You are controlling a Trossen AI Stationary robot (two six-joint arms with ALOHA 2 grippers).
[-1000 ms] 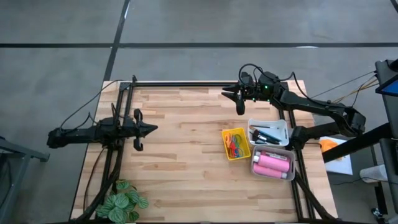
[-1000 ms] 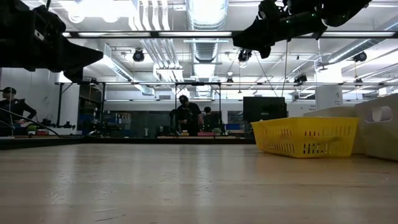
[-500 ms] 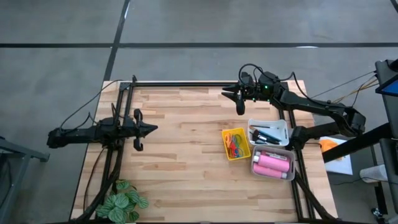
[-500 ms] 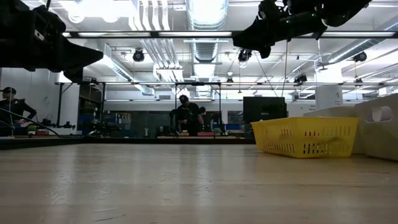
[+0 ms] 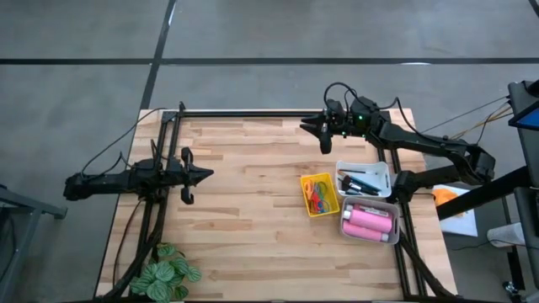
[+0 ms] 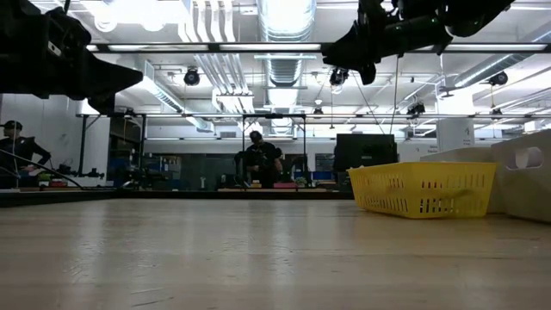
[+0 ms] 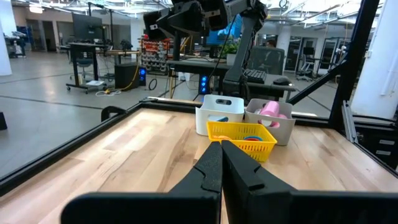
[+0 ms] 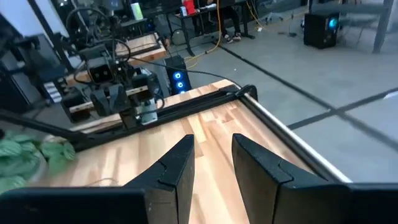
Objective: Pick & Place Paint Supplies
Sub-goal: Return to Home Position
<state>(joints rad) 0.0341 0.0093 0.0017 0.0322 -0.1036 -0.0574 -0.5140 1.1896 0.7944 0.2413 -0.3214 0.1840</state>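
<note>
All the paint supplies lie in three trays near the table's right edge. Small scissors with coloured handles are in the yellow tray. Dark brushes are in the white tray, and pink bottles are in the grey tray. My left gripper hovers shut above the table's left half, pointing right toward the trays. My right gripper hangs open high over the far edge, pointing left, far side of the trays. Neither holds anything.
A leafy green plant stands at the near left corner. A black frame rail runs along the far edge. Bare wood lies between my left gripper and the trays. In the low view the yellow tray stands at right; people show in the room behind.
</note>
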